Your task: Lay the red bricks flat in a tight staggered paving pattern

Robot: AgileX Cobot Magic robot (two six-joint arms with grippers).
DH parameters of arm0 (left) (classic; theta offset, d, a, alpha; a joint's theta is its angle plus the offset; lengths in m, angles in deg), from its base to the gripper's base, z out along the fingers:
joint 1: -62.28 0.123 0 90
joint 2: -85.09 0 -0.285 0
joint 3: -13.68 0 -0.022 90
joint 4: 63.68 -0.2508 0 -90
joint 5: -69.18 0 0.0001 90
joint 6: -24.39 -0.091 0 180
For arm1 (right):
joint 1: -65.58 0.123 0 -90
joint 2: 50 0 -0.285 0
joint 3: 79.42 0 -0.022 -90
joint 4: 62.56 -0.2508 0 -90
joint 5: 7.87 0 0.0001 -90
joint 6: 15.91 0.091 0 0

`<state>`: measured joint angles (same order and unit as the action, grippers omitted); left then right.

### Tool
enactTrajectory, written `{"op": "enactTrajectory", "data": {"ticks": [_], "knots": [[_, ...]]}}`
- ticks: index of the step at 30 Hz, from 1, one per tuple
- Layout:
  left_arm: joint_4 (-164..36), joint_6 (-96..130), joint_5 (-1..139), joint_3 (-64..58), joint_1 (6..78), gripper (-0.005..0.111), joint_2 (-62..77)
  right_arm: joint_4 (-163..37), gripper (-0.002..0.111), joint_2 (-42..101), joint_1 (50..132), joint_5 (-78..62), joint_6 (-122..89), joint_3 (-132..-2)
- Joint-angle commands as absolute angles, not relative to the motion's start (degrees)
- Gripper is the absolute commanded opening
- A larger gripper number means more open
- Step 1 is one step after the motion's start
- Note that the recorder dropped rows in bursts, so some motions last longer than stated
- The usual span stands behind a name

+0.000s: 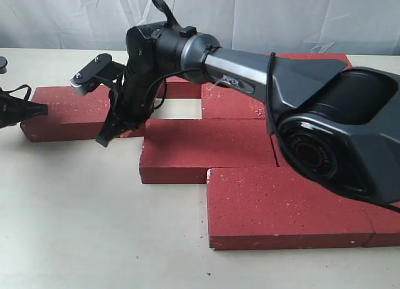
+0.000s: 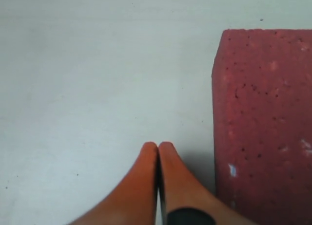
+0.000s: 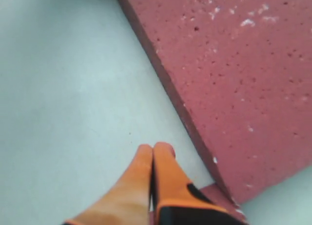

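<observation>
Left end effector (image 2: 158, 151): orange pads pressed together, nothing held. The tips sit low over bare bench (image 2: 87, 79), just beside the end face of the leftmost brick (image 1: 69, 111). I can't tell whether they actually touch it.

Right end effector (image 1: 107, 136): also pinched closed and empty. It reaches across the middle, tips down at the front edge of the same brick near its right end. Its wrist view shows the tips over bench right beside a brick edge.

Progress, my read: mostly done.
- Every one of the red bricks (image 3: 243, 74) in view lies flat.
- Centre brick (image 1: 206, 148) and front brick (image 1: 287, 207) step off each other in a stagger, and the joint between them looks closed.
- The rear bricks (image 1: 234, 102) butt against the centre brick's back edge.
- Open item: a bench-coloured gap separates the leftmost brick from the rear brick to its right. That brick probably needs sliding right to close the row.
- The right arm (image 1: 312, 107) covers much of the right side of the paving, so I can't verify joints or the full count there.

Brick condition: dark red, thick rectangular pavers. Surfaces are rough and pitted with pale speckles, and there are small white chips on edges and corners. They look heavy and gritty. I'd expect them to drag on the bench rather than glide, so closed tips used as a pusher make sense.
</observation>
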<state>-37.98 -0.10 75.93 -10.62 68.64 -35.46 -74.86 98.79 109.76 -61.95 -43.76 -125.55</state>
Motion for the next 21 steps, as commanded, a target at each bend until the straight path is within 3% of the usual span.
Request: {"op": "enactTrajectory", "data": {"ticks": [1, 9, 21], "knots": [[-37.60, 0.35, 77.19, -9.97, 68.41, 0.000, -35.67, -68.73, -0.001, 94.15, 108.42, -61.35, -41.69, -125.97], [-37.60, 0.35, 76.60, -9.84, 68.27, 0.000, -35.67, -65.67, -0.001, 96.38, 102.80, -58.62, -34.07, -125.97], [-37.81, 0.35, 78.50, -9.23, 64.97, 0.000, -36.27, -68.67, -0.001, 101.25, 102.28, -52.37, -34.07, -125.97]]}}
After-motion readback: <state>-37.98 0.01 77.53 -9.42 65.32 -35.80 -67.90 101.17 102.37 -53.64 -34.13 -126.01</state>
